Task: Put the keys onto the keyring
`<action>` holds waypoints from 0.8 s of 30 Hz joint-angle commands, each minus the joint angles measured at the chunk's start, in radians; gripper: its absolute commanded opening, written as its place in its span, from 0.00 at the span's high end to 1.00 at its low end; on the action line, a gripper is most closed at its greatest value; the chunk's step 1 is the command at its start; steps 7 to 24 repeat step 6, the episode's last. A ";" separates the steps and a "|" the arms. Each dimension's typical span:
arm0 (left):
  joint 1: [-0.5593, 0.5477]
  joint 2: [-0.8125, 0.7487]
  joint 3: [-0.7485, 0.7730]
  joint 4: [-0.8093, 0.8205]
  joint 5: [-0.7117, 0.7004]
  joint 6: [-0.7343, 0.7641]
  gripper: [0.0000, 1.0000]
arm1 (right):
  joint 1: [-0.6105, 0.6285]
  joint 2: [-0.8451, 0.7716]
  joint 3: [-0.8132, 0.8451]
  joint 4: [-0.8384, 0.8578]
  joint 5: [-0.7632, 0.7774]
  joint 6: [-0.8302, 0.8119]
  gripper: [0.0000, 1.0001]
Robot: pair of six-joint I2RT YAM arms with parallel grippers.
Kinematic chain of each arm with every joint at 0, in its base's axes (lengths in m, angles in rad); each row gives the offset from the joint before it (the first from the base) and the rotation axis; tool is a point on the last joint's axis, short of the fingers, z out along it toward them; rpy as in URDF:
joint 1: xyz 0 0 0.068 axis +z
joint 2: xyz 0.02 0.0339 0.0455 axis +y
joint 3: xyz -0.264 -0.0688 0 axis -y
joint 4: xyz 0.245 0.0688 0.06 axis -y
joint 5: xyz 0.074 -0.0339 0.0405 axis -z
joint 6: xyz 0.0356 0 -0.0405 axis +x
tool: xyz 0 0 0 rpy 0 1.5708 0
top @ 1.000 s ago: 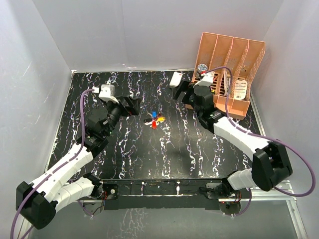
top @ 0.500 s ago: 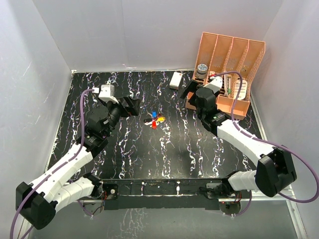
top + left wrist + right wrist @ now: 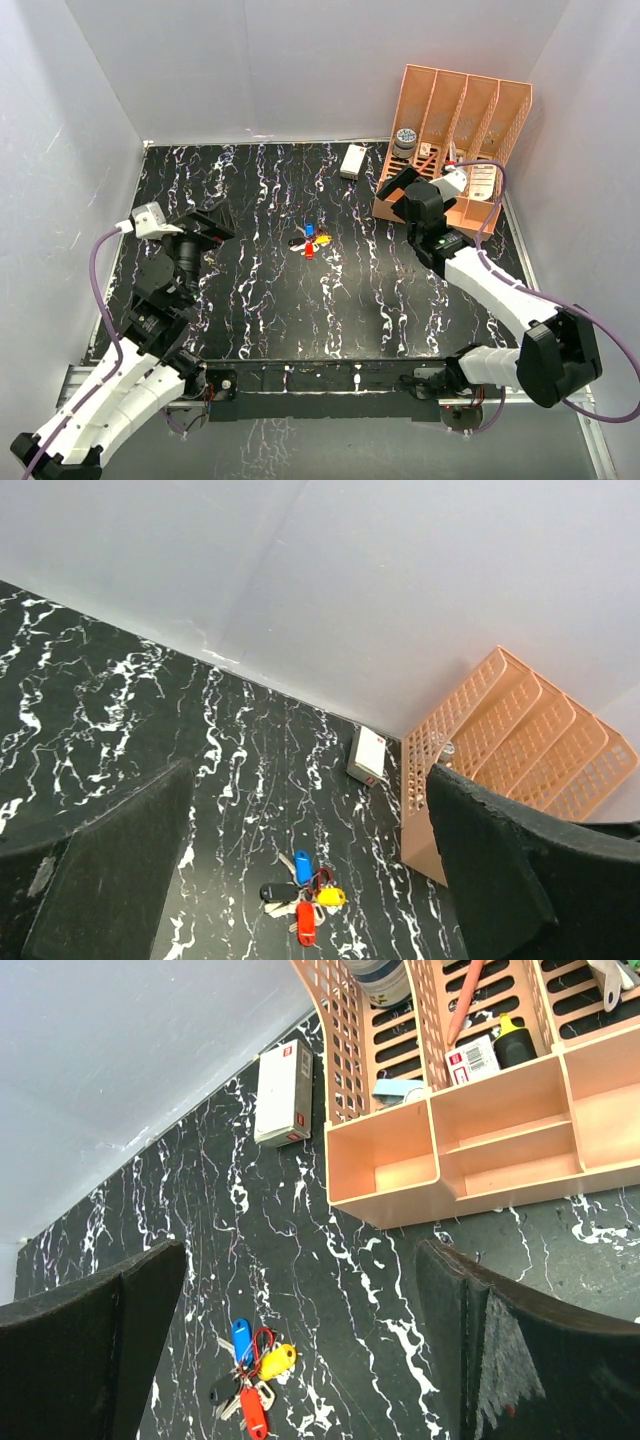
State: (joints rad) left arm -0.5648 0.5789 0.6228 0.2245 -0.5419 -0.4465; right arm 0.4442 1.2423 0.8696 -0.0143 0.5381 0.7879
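Top external view: the left gripper [image 3: 213, 220] has drawn back from its place 1 second ago, when it hung just left of the keys [image 3: 311, 242]. It now sits nearer the left side of the black marbled table [image 3: 260, 300], well apart from them. The right gripper [image 3: 398, 182] has swung to the right over the same second and now hovers at the front of the orange rack [image 3: 465, 110], where earlier it covered part of the white box [image 3: 352, 160]. That box now shows whole, lying beside the rack near the back wall. Both claws are released, their fingers spread wide with nothing between them; each wrist view shows 2 dark pads at the frame's sides and the table with the keys beyond the gap. The keys have not shifted and lie in 1 small fanned cluster at the middle of the table. Blue, yellow, red and black heads can be told apart in the wrist views. The keyring [image 3: 262, 1341], a thin red loop, lies within the cluster, touching the blue and yellow heads. Whether any key is threaded on it cannot be told.
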 commanded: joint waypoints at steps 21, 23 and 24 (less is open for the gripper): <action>0.003 0.039 0.029 -0.058 -0.027 -0.019 0.01 | 0.001 -0.036 0.010 0.015 -0.025 0.011 0.02; 0.003 0.039 0.029 -0.058 -0.027 -0.019 0.01 | 0.001 -0.036 0.010 0.015 -0.025 0.011 0.02; 0.003 0.039 0.029 -0.058 -0.027 -0.019 0.01 | 0.001 -0.036 0.010 0.015 -0.025 0.011 0.02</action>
